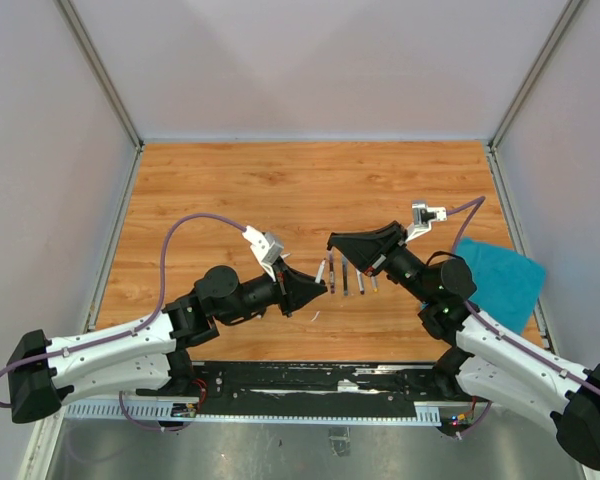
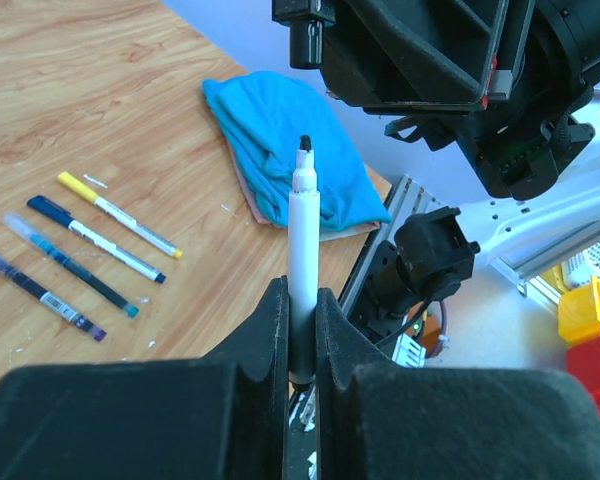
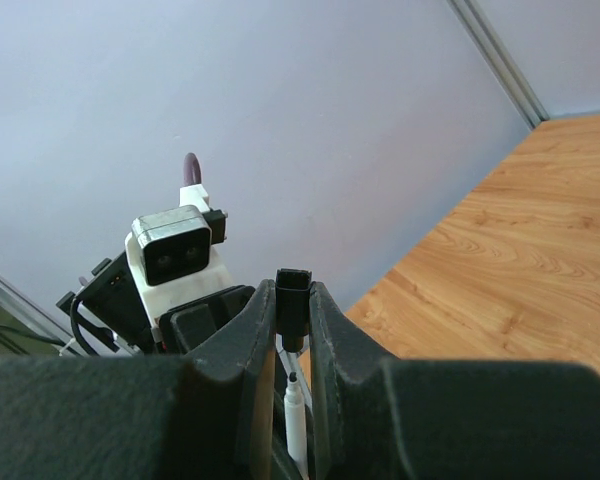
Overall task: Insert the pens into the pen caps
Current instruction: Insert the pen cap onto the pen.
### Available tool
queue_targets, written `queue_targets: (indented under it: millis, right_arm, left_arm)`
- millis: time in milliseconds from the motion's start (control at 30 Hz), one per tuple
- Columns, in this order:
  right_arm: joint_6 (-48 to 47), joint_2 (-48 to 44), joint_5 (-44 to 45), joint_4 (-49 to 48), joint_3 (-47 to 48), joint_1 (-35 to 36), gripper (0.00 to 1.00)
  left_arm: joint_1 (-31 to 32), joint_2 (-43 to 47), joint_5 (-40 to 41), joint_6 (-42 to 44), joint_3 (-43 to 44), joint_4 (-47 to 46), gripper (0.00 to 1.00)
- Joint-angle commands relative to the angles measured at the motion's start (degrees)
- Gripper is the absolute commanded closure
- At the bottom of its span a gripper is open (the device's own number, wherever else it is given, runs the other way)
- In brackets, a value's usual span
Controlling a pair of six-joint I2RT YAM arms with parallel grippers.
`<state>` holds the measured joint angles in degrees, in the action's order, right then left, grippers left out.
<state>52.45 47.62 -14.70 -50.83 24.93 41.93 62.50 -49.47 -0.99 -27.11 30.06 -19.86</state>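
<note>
Nearest the arm bases, the left gripper [image 2: 300,310] is clamped narrowly on the lower barrel of a white pen [image 2: 302,240], held clear above the wooden table [image 1: 280,190] near its middle. The pen's long axis runs crosswise to the fingers, and its black nib leads, pointing to the far right at the other arm.

Just beyond the nib, the right gripper [image 3: 293,287] pinches a short black cap [image 3: 294,315] between its fingertips. The cap's axis lies roughly in line with the pen. Nib and cap are close but apart, and the cap's mouth cannot be made out.

The likeliest failure seems to be a small sideways offset. The nib would then strike the cap's rim, not the bore, and could push the cap out of its shallow pinch or tilt it. The pen is gripped low, so a push on its long free end could lever it aslant or make it slide back through the jaws. The bulky fingertips could also collide before the cap seats.

Farther off on the table lie four loose pens [image 2: 97,239], side by side. A teal cloth [image 1: 495,280] sits at the right edge.
</note>
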Motion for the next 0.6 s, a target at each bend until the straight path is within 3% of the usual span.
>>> queue_targets:
  millis: [0, 567]
  right_arm:
    - [0.5, -0.1, -2.9, -3.4, 2.1, -0.4, 0.99]
    - [0.5, -0.4, -4.6, 0.5, 1.9, -0.4, 0.99]
  left_arm:
    - [0.6, 0.5, -0.5, 1.0, -0.6, -2.4, 0.99]
    - [0.6, 1.3, -0.1, 0.7, -1.1, -2.4, 1.0]
